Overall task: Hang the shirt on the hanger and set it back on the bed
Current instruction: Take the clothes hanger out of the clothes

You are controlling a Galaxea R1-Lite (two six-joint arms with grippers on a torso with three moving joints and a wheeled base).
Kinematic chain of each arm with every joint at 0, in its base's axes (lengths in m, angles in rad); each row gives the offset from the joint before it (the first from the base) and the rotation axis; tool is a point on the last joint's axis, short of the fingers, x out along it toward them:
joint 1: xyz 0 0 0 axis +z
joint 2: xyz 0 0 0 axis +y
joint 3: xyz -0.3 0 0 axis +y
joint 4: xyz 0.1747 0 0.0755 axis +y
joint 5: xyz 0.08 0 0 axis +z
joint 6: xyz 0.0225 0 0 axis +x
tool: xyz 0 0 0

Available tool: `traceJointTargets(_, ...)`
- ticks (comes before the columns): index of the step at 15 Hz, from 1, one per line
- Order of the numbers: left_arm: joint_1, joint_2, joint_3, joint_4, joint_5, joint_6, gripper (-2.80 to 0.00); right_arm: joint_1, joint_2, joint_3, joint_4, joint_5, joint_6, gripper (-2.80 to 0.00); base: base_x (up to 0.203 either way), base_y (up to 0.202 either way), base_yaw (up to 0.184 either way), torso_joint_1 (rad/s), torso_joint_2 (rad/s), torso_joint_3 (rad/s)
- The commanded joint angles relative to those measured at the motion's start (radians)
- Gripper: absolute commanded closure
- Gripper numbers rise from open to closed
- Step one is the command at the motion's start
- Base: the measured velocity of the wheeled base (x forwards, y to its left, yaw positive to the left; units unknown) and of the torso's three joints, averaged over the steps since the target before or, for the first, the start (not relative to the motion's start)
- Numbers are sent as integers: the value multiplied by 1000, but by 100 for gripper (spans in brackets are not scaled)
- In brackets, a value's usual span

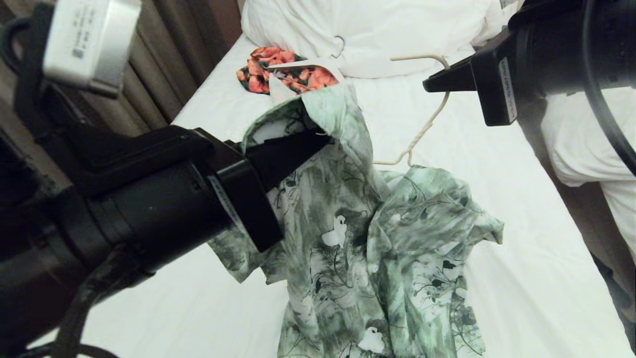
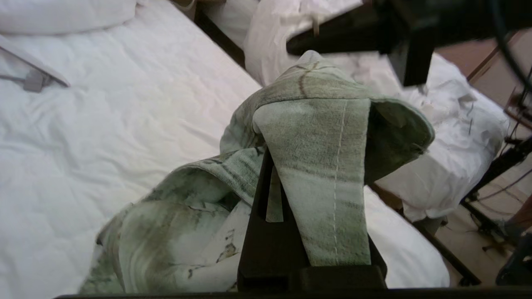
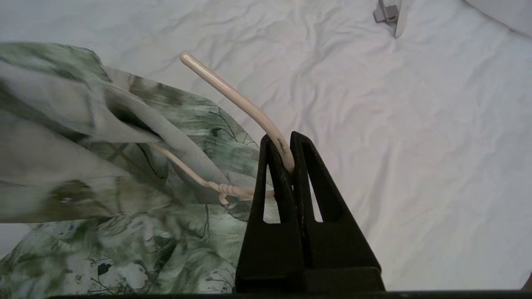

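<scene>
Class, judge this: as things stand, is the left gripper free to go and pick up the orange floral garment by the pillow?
Probably not: the left gripper is shut on the shirt collar, so it would have to let go first.

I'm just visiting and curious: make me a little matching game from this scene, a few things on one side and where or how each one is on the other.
Things:
1. shirt
2. hanger
3. orange floral garment
4. pillow

States:
A. lying flat near the head of the bed
B. hook clamped in the right gripper
C. collar pinched and lifted by the left gripper
D. bulky and white, at the far end of the bed

Pairs: 1-C, 2-B, 3-A, 4-D
</scene>
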Motion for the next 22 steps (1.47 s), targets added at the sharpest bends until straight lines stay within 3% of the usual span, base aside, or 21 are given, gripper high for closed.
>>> traceJointTargets(1,1,50,12,-5,-1,-5,0,1,-7,-2,2,0,-4,0,0,0,0,0,0,0)
traceJointTargets(3,18,101,21,-31,-1,-9,0,2,-13,-8,2,-3,-5,0,0,0,0,0,0,0)
traceJointTargets(6,36,185,52,-187,-2,-2,0,1,-14,-7,2,-5,-5,0,0,0,0,0,0,0)
traceJointTargets(13,40,201,65,-194,-2,6,0,1,-16,5,3,-2,-2,0,0,0,0,0,0,0)
traceJointTargets(14,40,199,64,-192,-2,19,-280,-1,-16,5,2,-4,-2,0,0,0,0,0,0,0)
traceJointTargets(17,58,165,53,-106,-1,71,-280,-21,-14,5,2,-5,-3,0,0,0,0,0,0,0)
traceJointTargets(21,79,45,-63,359,3,82,-280,-60,-8,5,0,-5,-7,0,0,0,0,0,0,0)
traceJointTargets(22,90,24,-95,424,10,82,-280,-65,-8,5,0,-5,-7,0,0,0,0,0,0,0)
